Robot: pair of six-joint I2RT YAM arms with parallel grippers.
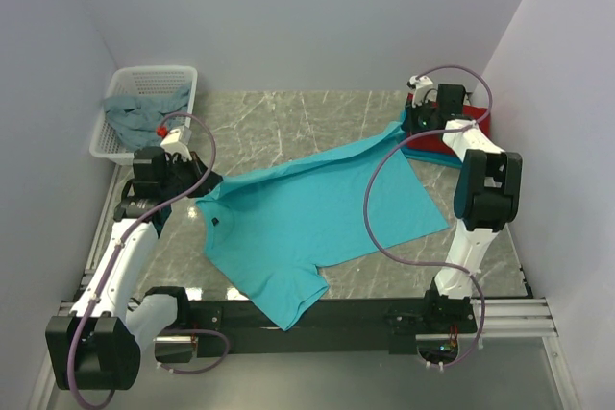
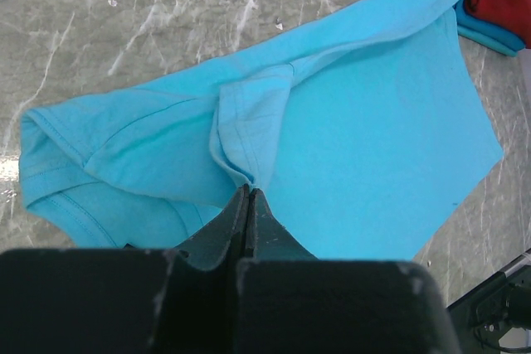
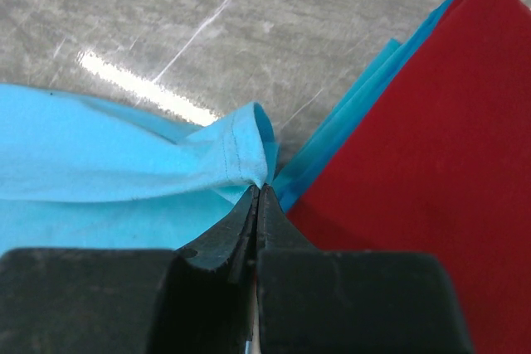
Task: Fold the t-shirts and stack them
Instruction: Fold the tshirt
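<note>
A bright turquoise t-shirt [image 1: 317, 213] lies spread across the marble table, one sleeve hanging over the near edge. My left gripper [image 1: 199, 186] is shut on a bunched fold at the shirt's left end, which the left wrist view shows pinched between the closed tips [image 2: 249, 191]. My right gripper [image 1: 410, 128] is shut on a hemmed corner of the same shirt [image 3: 241, 151] at the back right. Just beside that corner lies a red t-shirt [image 3: 431, 138] on top of a turquoise-blue one [image 3: 357, 113]. A dull grey-blue shirt [image 1: 135, 114] sits crumpled in the basket.
A white perforated basket [image 1: 159, 74] stands at the back left corner against the wall. The red and blue pile [image 1: 473, 120] sits at the back right, partly behind my right arm. Walls close in on three sides; a black rail runs along the near edge [image 1: 365, 312].
</note>
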